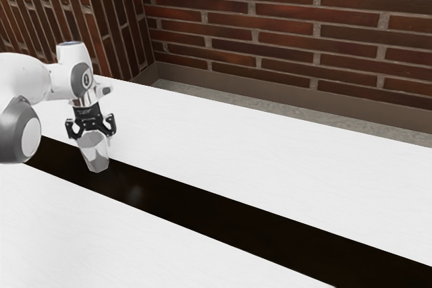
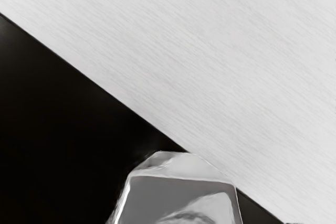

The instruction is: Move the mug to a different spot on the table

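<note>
Two red brick walls [image 1: 283, 18] are meeting in a corner behind the workspace and are taking up the upper part of the exterior view. Below them, a white table [image 1: 270, 146] is spreading across the scene, with a wide black band [image 1: 236, 224] running diagonally over its surface from the exterior view's left down toward its right.

The white Franka arm [image 1: 40, 85] is entering from the exterior view's left, and its hand is pointing straight down at the far edge of the band. The black two-finger gripper [image 1: 90, 131] is standing partly closed – its fingers are pressing on the upper part of a pale, faceted mug [image 1: 95, 153] from two sides. The mug is hanging upright below the hand, with its base over the black band, close to where the band borders the far white area. Whether the base is touching the surface cannot be told.

In the wrist view, the mug [image 2: 181, 192] is showing directly under the hand – lying across the boundary between the black band [image 2: 52, 129] and the white table [image 2: 236, 51].
</note>
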### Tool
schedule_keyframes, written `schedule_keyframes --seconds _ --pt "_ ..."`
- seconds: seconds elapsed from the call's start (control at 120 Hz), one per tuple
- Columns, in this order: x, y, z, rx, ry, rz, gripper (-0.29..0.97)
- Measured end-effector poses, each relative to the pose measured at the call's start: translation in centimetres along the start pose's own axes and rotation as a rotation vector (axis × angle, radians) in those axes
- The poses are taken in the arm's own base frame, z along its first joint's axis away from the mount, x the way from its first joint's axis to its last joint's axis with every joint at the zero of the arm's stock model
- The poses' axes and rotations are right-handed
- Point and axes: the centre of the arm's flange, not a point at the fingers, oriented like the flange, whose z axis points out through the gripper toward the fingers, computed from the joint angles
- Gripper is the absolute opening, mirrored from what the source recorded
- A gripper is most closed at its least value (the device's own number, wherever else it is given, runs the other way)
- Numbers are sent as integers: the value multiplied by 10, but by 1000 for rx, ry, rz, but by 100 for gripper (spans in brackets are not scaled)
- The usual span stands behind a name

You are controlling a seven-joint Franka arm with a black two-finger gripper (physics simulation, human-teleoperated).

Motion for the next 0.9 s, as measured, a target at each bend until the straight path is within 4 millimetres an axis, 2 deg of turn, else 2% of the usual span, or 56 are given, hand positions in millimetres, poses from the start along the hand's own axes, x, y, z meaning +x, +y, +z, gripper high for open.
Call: schedule_keyframes --seconds 0.283,0.517,0.9 --pt "1 -3 5 -13 13 -13 58" --pt "4 -3 2 -18 42 -15 46" --pt "6 -3 1 -16 63 -18 35"
